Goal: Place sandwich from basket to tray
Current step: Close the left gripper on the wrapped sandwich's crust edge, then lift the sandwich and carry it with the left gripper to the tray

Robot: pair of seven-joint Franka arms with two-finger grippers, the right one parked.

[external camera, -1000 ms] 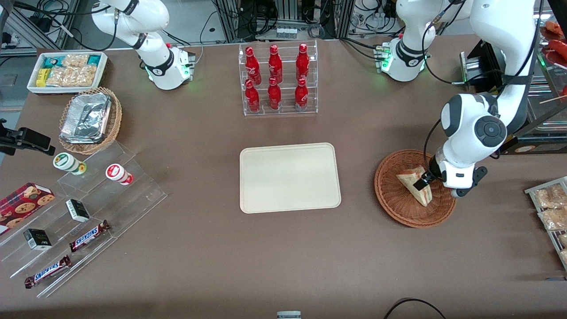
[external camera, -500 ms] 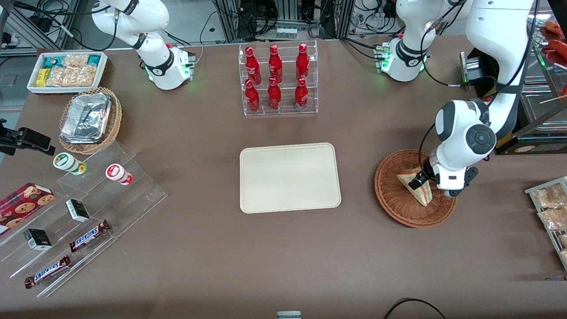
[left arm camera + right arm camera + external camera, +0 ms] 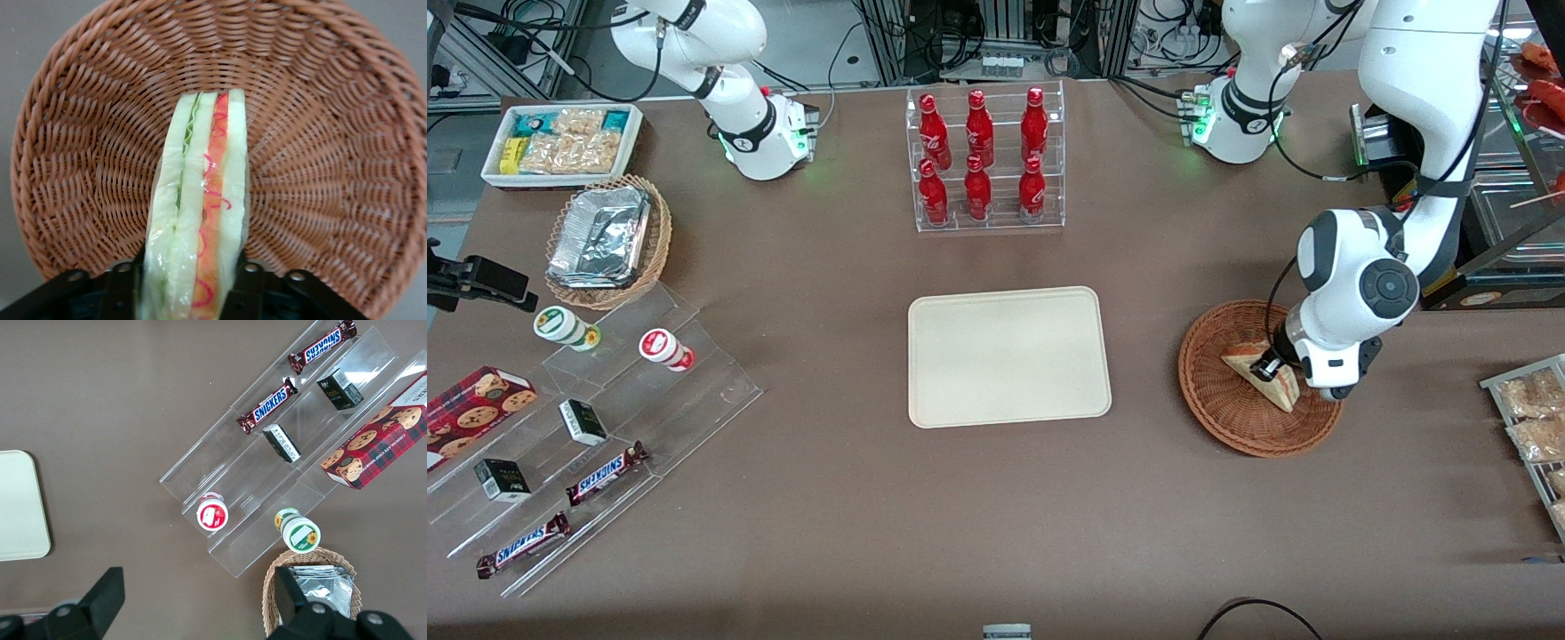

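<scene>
The sandwich (image 3: pixel 1249 367) is a pale wedge with red and green layers. It stands on edge in the reddish-brown wicker basket (image 3: pixel 1227 409), toward the working arm's end of the table. My left gripper (image 3: pixel 1270 369) is down in the basket and closing on the sandwich. One finger stands on each flat side of the sandwich, close against its wrap. In the left wrist view the sandwich (image 3: pixel 200 220) runs up between the dark fingers (image 3: pixel 250 283) over the basket weave (image 3: pixel 320 167). The cream tray (image 3: pixel 1009 356) lies bare at the table's middle.
A clear rack of red bottles (image 3: pixel 983 160) stands farther from the front camera than the tray. A tray of snack packets (image 3: pixel 1534 418) lies at the working arm's table edge. A stepped clear stand with snacks (image 3: pixel 587 427), a foil-filled tan basket (image 3: pixel 605 240) and a white bin (image 3: pixel 560 142) lie toward the parked arm's end.
My left gripper has come lower into the basket and a little toward the tray, settling around the sandwich. The sandwich has stayed in place.
</scene>
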